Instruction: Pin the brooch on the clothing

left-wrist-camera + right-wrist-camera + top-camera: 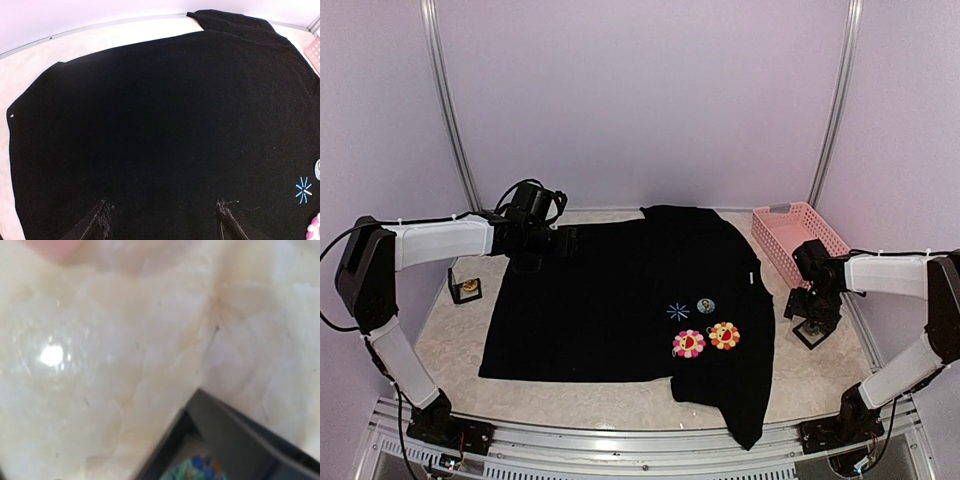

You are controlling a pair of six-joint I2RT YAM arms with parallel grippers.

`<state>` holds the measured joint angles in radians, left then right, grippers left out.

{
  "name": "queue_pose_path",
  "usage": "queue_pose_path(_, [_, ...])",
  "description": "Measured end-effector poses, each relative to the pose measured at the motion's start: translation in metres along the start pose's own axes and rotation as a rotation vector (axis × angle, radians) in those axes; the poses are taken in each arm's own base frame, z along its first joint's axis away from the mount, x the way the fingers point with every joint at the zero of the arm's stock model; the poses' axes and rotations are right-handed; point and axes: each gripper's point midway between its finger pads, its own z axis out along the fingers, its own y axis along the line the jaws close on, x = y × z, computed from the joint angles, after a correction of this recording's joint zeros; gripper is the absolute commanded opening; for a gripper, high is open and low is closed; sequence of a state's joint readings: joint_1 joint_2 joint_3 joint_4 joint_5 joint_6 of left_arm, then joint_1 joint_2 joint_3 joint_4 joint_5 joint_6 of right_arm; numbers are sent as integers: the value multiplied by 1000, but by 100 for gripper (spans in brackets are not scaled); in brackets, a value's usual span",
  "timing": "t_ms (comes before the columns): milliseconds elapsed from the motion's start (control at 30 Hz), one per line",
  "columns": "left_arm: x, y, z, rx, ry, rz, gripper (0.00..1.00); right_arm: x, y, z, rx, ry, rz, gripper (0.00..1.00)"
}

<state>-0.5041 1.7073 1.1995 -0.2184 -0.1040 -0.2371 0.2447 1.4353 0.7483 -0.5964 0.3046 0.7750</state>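
The black shirt (610, 300) lies spread flat on the table. On its front are a light-blue star mark (677, 311), a small round badge (705, 305), a pink flower badge (688, 343) and an orange flower badge (724, 335). My left gripper (570, 240) hovers over the shirt's far left part. In the left wrist view it (162, 209) is partly open and empty over the cloth (160, 115), with the star mark (303, 190) at the right. My right gripper (810, 318) points down over a small black box (812, 333). A green-and-blue brooch (197, 467) lies in that box (225, 430). The right fingers are hidden.
A pink basket (798, 238) stands at the back right. A second small black box (468, 288) with a gold piece in it stands left of the shirt. The shirt's lower right sleeve hangs near the table's front edge (620, 425).
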Motion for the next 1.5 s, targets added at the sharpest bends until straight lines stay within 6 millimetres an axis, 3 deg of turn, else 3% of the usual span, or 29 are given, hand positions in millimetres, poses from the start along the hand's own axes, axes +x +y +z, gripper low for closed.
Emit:
queue_pose_path(233, [0,0,0,1,1,4,67,5,-6,12,-20,10,17,77])
queue_pose_path(533, [1,0,0,3,3,7,67,8,3,14,-76,25,-6,42])
queue_pose_path(867, [3,-1,0,11,13,7,67,7,7,8,-105,17,-11,33])
queue_pose_path(1500, [5,0,0,13,26,5,67,-1,-3,-10,-61,8,-28,0])
